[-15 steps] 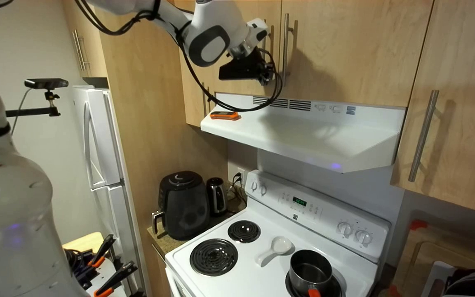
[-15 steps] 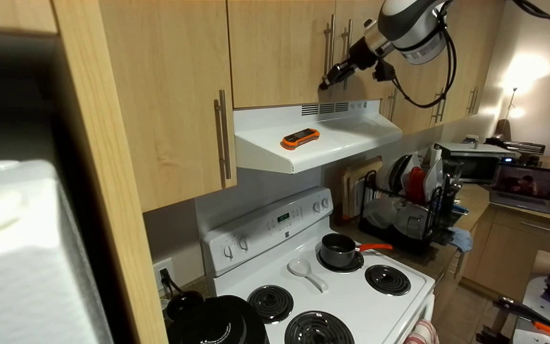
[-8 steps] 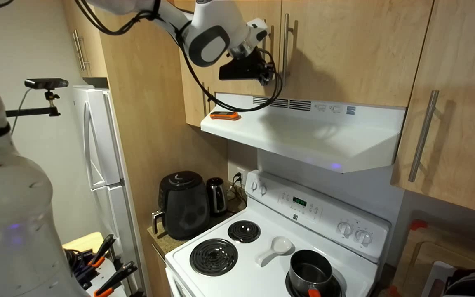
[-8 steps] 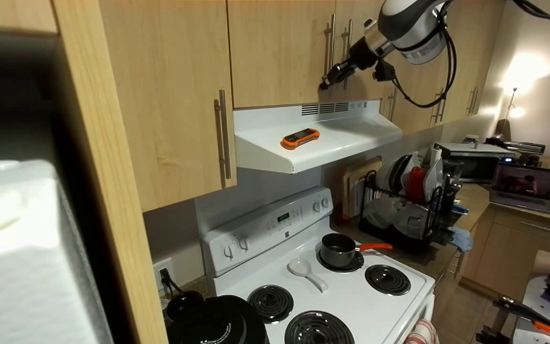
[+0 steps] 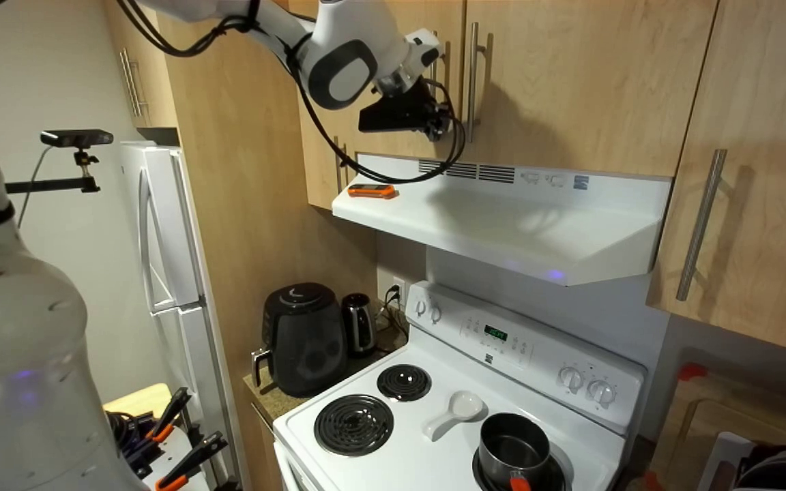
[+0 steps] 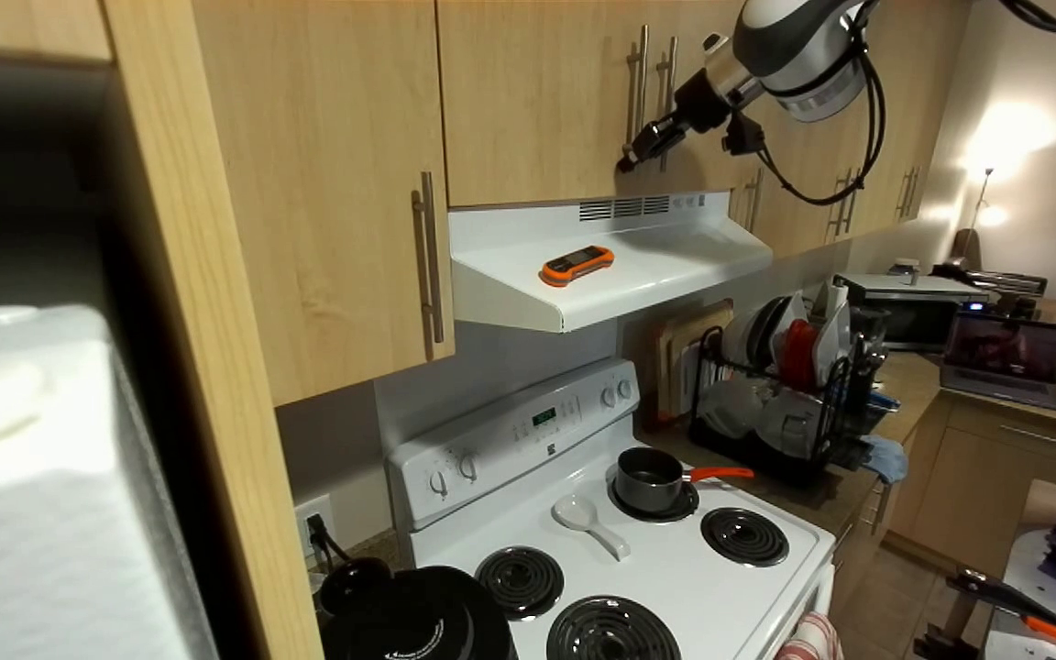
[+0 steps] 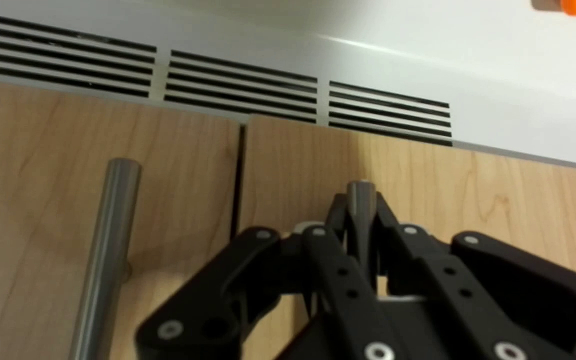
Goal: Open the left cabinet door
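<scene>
The left cabinet door [image 6: 528, 110] is a flat light-wood panel above the range hood. It also shows behind the arm in an exterior view [image 5: 386, 143] and in the wrist view [image 7: 428, 175]. Its slim metal bar handle [image 6: 643, 78] is near its right edge. My gripper [image 7: 361, 212] is shut on the lower end of this handle, one finger on each side, with the handle's tip [image 7: 361, 192] sticking out past the fingers. In both exterior views the gripper [image 5: 439, 128] [image 6: 631, 161] is at the handle's lower end. The door looks very slightly ajar.
The twin door [image 5: 584, 82] with its own bar handle [image 7: 105, 260] is right beside. The white range hood [image 6: 656, 275] below carries an orange device [image 6: 576, 265]. A longer door [image 6: 335, 229] adjoins. A stove [image 5: 434, 382] with a pot [image 5: 514, 447] stands below.
The arm and gripper have moved slightly back from the cabinet, and the left door's handle has shifted with them. The grip on the handle looks the same in the exterior views.
</scene>
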`<state>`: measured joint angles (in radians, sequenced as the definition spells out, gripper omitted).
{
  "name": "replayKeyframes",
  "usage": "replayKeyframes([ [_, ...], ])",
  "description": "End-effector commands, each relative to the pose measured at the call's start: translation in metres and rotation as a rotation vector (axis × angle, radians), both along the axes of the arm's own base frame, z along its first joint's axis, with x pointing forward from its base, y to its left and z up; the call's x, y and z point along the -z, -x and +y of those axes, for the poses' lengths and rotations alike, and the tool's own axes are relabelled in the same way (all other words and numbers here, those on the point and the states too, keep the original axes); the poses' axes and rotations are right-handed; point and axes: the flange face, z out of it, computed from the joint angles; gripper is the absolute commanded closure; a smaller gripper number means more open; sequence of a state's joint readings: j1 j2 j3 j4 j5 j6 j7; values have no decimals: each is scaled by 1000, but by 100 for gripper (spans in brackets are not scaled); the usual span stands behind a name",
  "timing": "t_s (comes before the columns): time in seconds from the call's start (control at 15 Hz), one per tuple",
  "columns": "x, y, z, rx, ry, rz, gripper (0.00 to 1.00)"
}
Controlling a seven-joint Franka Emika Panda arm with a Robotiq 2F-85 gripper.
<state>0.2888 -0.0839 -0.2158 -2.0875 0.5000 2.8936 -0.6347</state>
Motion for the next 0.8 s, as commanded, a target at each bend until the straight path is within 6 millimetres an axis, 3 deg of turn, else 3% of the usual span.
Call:
replayKeyframes([
  [0.0,1,23,-2,-20,7,28,95],
  [0.73,-2,54,8,-49,54,45,95],
])
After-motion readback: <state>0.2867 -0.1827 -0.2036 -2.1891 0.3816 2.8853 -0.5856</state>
